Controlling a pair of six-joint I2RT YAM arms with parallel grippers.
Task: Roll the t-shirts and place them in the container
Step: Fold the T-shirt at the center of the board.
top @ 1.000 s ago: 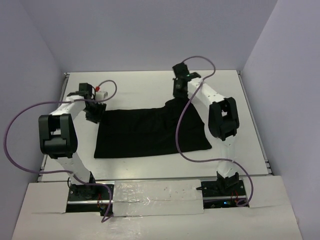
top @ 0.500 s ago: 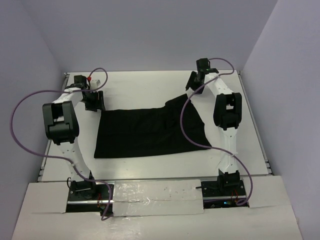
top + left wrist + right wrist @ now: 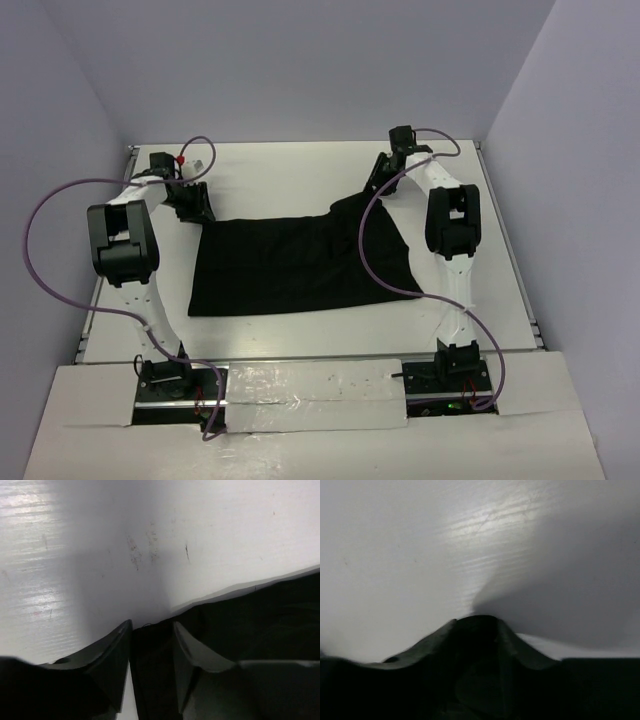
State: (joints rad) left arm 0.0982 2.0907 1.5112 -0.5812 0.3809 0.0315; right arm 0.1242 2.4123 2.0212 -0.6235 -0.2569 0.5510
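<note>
A black t-shirt (image 3: 300, 265) lies folded flat in the middle of the white table (image 3: 290, 170). My left gripper (image 3: 193, 208) is at its far left corner. In the left wrist view the gripper (image 3: 152, 625) is closing on that corner of the shirt (image 3: 260, 620), with fabric between the fingers. My right gripper (image 3: 378, 183) is at the far right corner, which rises in a small peak off the table. In the right wrist view the gripper (image 3: 476, 620) is closing, with dark fabric (image 3: 476, 637) filling the gap between the fingers.
The right arm's purple cable (image 3: 365, 250) loops over the shirt's right part. The left arm's cable (image 3: 40, 220) hangs out past the table's left edge. Lilac walls close in the back and both sides. White board covers the near edge (image 3: 310, 385).
The left gripper has moved toward the far edge, and both are closing on the shirt corners. The right one swung right, then eased slightly back. The shirt's far right corner has stayed in place.
</note>
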